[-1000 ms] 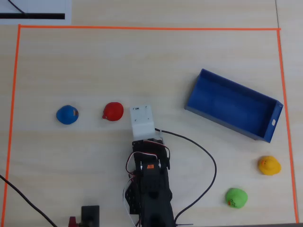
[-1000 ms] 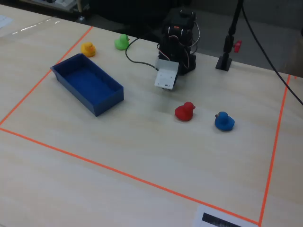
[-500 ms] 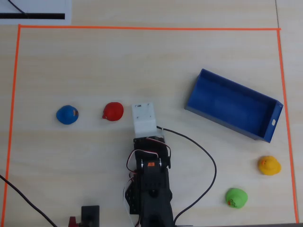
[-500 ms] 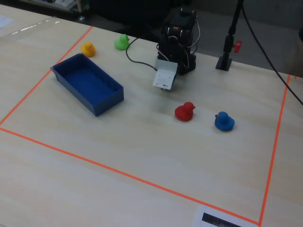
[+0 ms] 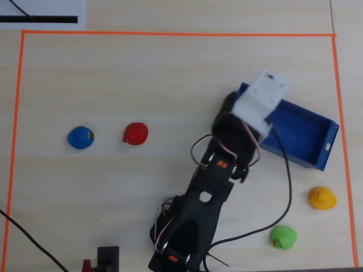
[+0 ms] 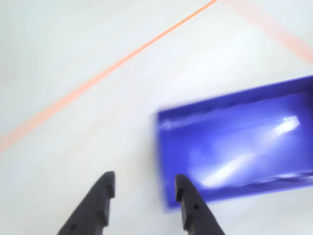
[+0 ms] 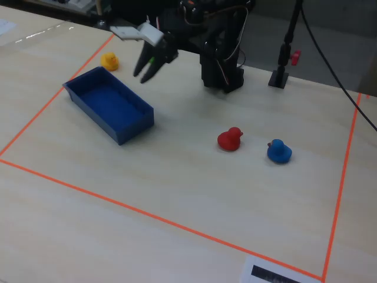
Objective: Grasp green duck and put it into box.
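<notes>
Box (image 6: 234, 152) blurred, probably empty; gripper (image 6: 144, 186) agape.

text: none legible | labels: none | brands: none | numbers: none

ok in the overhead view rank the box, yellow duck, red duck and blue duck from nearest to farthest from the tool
Overhead view, measured from the tool, whose tips are hidden under the white wrist camera:
1. box, right beside it on the right.
2. yellow duck, lower right.
3. red duck, to the left.
4. blue duck, farthest left.
</notes>
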Robot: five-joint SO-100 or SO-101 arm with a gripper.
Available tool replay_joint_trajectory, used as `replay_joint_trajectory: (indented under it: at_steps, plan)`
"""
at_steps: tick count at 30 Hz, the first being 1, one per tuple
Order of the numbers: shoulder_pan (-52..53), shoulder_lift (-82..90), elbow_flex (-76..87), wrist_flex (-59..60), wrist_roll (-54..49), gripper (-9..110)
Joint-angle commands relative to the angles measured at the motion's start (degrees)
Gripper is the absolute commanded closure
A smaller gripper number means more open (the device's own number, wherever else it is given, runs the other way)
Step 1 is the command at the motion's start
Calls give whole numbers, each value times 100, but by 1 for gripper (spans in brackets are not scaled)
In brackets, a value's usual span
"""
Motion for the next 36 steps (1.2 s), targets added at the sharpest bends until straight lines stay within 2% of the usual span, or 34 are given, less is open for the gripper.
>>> replay_joint_trajectory:
  at_steps: [1, 7, 12, 16, 20, 26, 36]
  plan:
    - [1925, -1134, -2145, 308, 211, 84]
    - [4131, -1819, -3199, 1134, 149, 80]
    - [5616, -2065, -3858, 2602, -343, 78]
    - [6495, -2188, -3920, 3858, -1081, 74]
    - [6785, -2241, -3735, 4307, -1661, 72]
    - [7189, -2250, -2892, 3639, -2364, 69]
    - [8077, -2751, -1072, 1336, -3604, 65]
